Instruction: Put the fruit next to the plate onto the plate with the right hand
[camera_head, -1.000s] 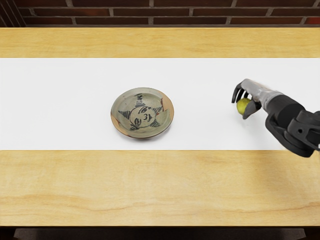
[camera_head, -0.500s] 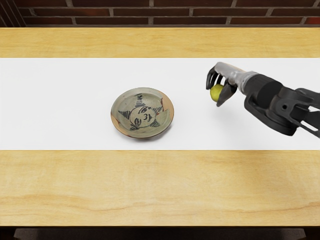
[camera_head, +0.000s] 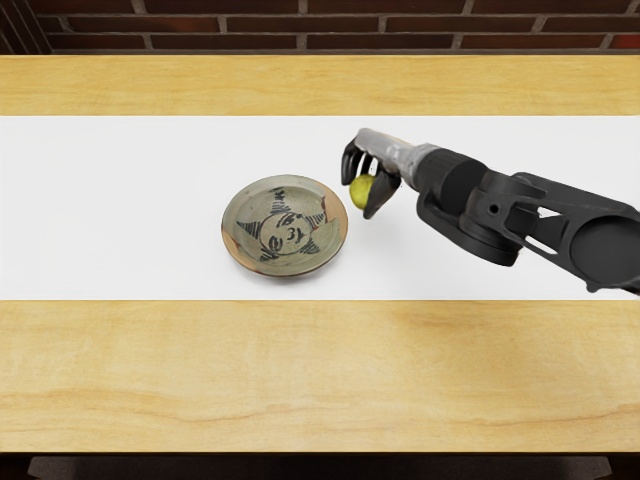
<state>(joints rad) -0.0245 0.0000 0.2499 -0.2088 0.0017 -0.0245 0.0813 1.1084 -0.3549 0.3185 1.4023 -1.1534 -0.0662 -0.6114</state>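
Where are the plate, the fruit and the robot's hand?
plate (camera_head: 285, 226): head view, painted middle.
fruit (camera_head: 360, 190): head view, yellow side showing.
right hand (camera_head: 377, 161): head view, its knuckles.

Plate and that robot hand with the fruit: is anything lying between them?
Nothing. In the head view only a narrow bare strip of white runner separates the plate from the right robot hand gripping the yellow-green fruit.

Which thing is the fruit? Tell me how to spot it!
Find the white strip across the wooden table, then the round patterned plate on it. Just right of the plate, the robot's dark right hand grips a small fruit, the only yellow-green thing there.
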